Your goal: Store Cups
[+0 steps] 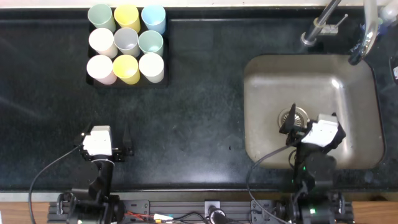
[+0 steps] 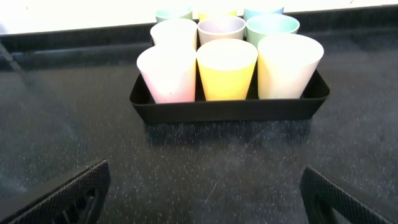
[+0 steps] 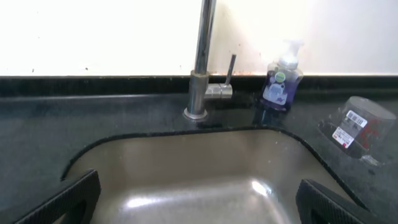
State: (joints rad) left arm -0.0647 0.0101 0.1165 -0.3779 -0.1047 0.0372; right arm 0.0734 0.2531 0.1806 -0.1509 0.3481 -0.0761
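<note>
Cups (image 1: 126, 43): nine, all seated in black tray (image 2: 230, 111). Left gripper (image 2: 202, 186), right gripper (image 3: 199, 199): fingers apart, empty. Storage apparently complete.

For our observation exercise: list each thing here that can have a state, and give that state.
Cups: nine, upright, all in the tray.
Tray: full, on the counter.
Tap: no water seen running.
Soap bottle: upright beside the tap.
Left gripper: open, above the counter.
Right gripper: open, above the sink.
</note>
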